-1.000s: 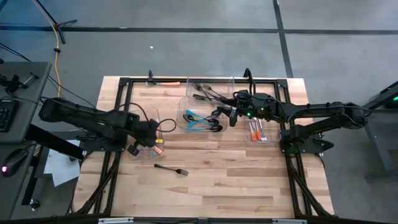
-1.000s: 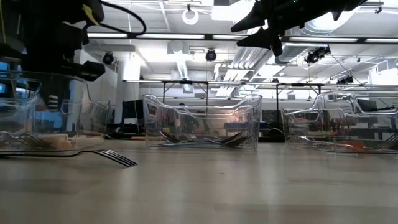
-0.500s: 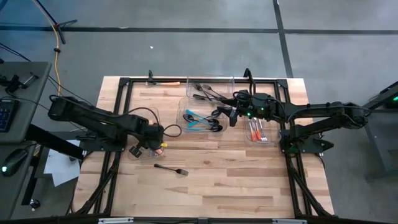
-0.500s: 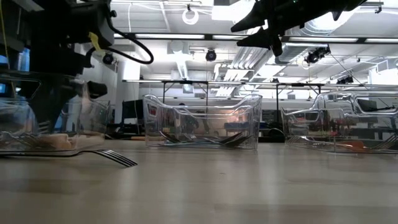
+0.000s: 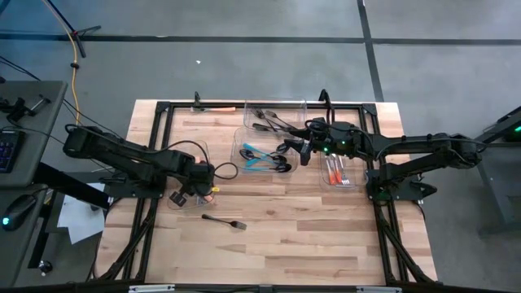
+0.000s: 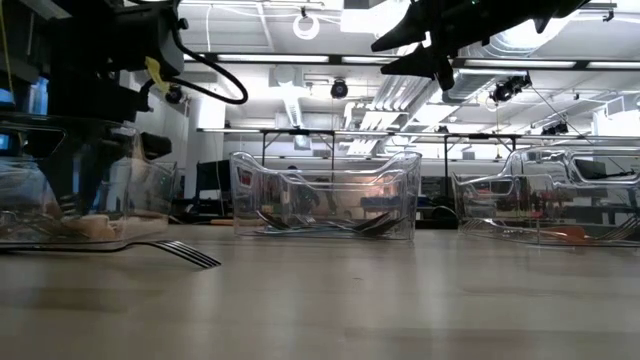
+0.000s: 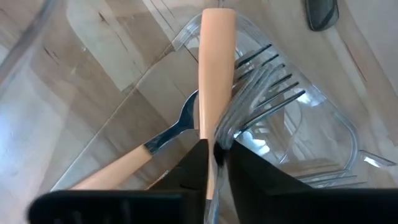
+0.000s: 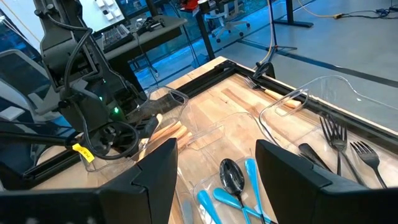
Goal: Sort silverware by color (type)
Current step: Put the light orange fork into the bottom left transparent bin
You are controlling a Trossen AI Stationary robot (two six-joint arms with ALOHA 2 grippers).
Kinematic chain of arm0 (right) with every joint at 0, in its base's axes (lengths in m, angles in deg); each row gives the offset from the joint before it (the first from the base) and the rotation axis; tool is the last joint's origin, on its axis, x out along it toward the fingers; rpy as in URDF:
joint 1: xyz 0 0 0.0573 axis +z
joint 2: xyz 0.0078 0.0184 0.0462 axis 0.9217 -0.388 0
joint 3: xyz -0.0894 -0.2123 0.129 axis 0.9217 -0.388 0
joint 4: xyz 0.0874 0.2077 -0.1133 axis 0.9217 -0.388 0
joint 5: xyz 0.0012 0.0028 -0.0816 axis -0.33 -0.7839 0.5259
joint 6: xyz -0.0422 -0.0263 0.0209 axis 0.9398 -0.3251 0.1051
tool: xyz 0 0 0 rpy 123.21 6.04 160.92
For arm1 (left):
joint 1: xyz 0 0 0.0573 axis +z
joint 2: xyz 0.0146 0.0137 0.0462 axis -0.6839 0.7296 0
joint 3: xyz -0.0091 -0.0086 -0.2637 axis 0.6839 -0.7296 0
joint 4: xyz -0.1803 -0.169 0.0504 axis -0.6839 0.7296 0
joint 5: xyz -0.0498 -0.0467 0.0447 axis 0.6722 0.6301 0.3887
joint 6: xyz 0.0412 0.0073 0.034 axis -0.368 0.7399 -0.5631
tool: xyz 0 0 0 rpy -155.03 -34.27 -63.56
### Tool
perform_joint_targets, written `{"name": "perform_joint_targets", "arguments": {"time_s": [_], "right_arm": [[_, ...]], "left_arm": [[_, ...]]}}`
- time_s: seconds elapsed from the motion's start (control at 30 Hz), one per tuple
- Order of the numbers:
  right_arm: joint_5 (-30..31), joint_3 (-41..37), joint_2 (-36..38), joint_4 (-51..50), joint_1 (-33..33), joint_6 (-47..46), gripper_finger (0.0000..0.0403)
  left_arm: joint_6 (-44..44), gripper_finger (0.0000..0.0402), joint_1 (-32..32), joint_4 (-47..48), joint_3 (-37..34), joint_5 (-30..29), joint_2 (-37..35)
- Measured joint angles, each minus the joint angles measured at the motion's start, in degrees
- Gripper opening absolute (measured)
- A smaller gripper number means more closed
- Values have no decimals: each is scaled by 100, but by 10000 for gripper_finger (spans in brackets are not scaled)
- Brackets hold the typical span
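1. Wood table, frame center; black fork loose lower-left.
2. Left gripper in left bin, opening over orange-handled utensil.
3. Right gripper half open over center bin, empty.

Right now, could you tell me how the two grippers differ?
The left gripper is down inside a clear bin, fingers nearly together but opening over an orange-handled piece. The right gripper hangs above the middle bins, open and holding nothing. Both are dark, two-fingered.

I'm looking straight down on the whole tabletop overhead; low camera sits level at its surface; both catch the black fork. Wrist cameras ride close.
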State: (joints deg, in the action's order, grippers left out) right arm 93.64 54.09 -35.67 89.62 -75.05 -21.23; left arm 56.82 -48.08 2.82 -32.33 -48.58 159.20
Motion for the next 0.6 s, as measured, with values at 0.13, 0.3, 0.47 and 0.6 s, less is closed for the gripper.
{"name": "perform_joint_targets", "arguments": {"time_s": [0.13, 0.3, 0.47, 0.6], "right_arm": [[0, 0, 0, 0, 0, 2, 201], [0, 0, 0, 0, 0, 2, 201], [0, 0, 0, 0, 0, 2, 201], [0, 0, 0, 0, 0, 2, 201]], "left_arm": [[162, 90, 0, 0, -2, -1, 0], [420, 137, 0, 4, -2, -2, -2], [452, 165, 0, 54, -1, -2, -2], [396, 171, 19, 506, 204, -20, -3]]}}
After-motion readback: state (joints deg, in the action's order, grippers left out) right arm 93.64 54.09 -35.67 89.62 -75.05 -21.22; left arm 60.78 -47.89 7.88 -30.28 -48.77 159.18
